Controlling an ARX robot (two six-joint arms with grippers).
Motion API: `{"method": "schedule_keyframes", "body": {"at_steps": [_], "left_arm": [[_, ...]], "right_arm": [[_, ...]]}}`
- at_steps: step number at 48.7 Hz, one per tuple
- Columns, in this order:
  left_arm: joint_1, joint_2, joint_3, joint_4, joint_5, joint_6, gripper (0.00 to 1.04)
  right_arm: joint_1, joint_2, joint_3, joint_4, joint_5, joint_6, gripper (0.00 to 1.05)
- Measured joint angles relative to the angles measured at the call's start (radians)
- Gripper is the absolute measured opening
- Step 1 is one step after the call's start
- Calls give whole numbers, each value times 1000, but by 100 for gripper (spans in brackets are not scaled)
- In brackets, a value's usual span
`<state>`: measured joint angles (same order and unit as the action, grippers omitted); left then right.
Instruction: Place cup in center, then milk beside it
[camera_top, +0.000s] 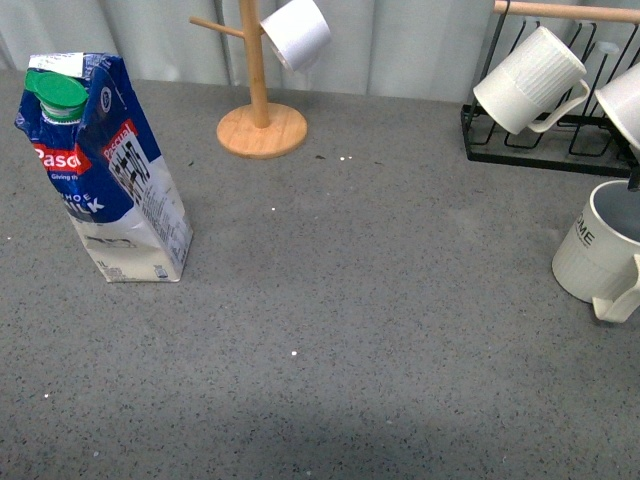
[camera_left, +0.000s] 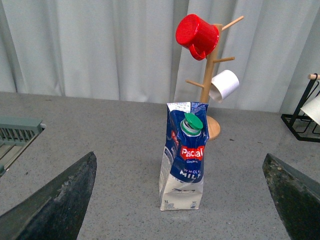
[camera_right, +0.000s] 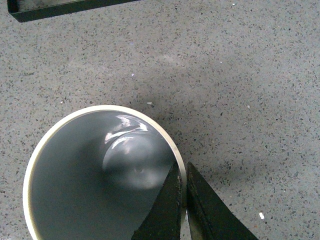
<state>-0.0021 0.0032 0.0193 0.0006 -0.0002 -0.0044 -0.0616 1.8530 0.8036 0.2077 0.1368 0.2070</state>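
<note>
The cup (camera_top: 597, 254), a cream ribbed mug with dark lettering ending "ME" and a grey-blue inside, is at the far right edge of the front view. My right gripper (camera_right: 183, 176) is shut on the cup (camera_right: 100, 175), one finger inside its rim and one outside. Only a dark sliver of that gripper shows in the front view. The milk (camera_top: 100, 170), a blue and white carton with a green cap, stands upright at the left. My left gripper (camera_left: 180, 195) is open, its fingers (camera_left: 60, 200) wide apart with the milk (camera_left: 182, 157) standing some way ahead between them.
A wooden mug tree (camera_top: 260, 100) stands at the back with a small white cup (camera_top: 295, 32) on it; a red mug (camera_left: 196, 35) hangs higher up. A black wire rack (camera_top: 540, 140) at the back right holds plain white ribbed mugs (camera_top: 530, 80). A grey-green tray (camera_left: 17, 131) lies far left.
</note>
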Motion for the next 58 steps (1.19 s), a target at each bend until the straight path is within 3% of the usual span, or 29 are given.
{"method": "schedule_keyframes", "body": {"at_steps": [13, 28, 55, 58], "left_arm": [[0, 0, 0, 0, 0, 0, 98], [0, 0, 0, 0, 0, 0, 98], [0, 0, 0, 0, 0, 0, 98], [0, 0, 0, 0, 0, 0, 98]], "right_arm": [[76, -70, 61, -93, -71, 32, 1], [341, -11, 116, -75, -119, 89, 1], [388, 94, 163, -106, -121, 104, 1], [389, 94, 163, -106, -129, 103, 6]]}}
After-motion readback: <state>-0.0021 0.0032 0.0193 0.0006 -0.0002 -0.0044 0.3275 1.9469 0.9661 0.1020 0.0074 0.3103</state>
